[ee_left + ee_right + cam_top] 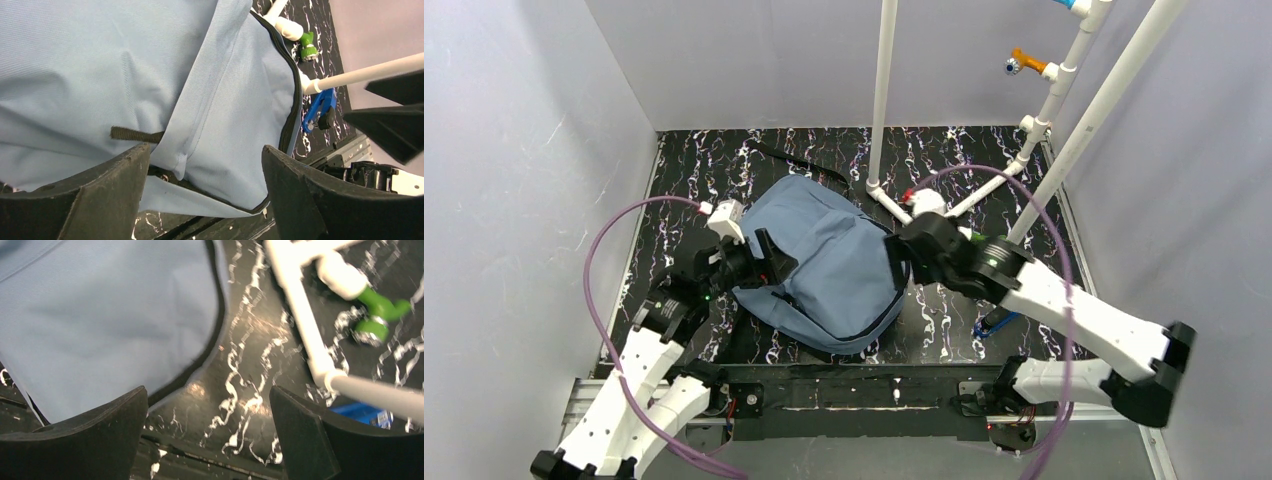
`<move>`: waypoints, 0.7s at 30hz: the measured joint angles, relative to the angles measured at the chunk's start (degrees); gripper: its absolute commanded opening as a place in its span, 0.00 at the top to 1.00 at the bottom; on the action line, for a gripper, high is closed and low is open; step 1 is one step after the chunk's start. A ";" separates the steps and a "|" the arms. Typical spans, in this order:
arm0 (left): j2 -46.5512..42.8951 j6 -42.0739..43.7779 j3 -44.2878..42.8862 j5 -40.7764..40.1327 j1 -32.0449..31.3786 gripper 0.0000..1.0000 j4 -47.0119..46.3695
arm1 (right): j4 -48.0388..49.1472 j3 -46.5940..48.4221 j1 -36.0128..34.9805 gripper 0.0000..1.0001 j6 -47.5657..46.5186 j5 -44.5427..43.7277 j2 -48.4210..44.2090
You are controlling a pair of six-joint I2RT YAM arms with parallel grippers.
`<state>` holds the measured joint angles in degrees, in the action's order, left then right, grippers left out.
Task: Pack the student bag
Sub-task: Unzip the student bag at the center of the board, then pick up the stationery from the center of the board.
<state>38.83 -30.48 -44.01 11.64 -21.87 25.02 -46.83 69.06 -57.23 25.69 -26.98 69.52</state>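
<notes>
The left gripper (205, 156) stands with its jaws apart at the left edge of the student bag (834, 265). Blue fabric and a small black webbing tab (135, 134) lie beyond the fingers, but nothing is pinched between them. The right gripper (210, 397) sits at the bag's opposite edge, jaws a little wider. Under its gap there is only bare marbled table (240, 365), with the bag's black-trimmed rim just beside one finger.

To my eye, two arms flanking the bag with both hands slack are either lined up to take it by its sides or standing clear of it; I can't say which. The bag lies flat and a little plumped, its zipper line curving along the near side. No open mouth shows from any angle, so whatever is inside stays hidden. A black strap (789, 160) trails off behind the bag, and a white pipe stand (884, 100) rises just past its far right corner.
</notes>
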 measured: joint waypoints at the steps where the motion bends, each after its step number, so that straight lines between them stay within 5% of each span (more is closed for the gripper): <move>1: 1.14 0.02 0.00 0.59 0.00 0.18 -0.66 | -1.51 -1.38 0.00 0.02 1.62 -1.29 -3.28; 6: 4.13 -0.13 0.00 3.15 0.00 0.16 -3.87 | -11.08 -5.73 0.20 0.02 16.57 -9.22 -12.20; 12: 3.26 -0.11 -0.33 4.20 0.00 0.15 -4.83 | -18.29 -17.09 7.08 0.02 33.53 -11.30 -11.23; 21: -2.12 0.07 -0.50 4.24 0.00 0.15 -3.17 | -17.44 -29.42 23.91 0.02 40.17 -10.71 -18.80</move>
<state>36.71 -30.41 -44.51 15.88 -21.87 21.85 -64.27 39.64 -33.32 65.87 -37.69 50.72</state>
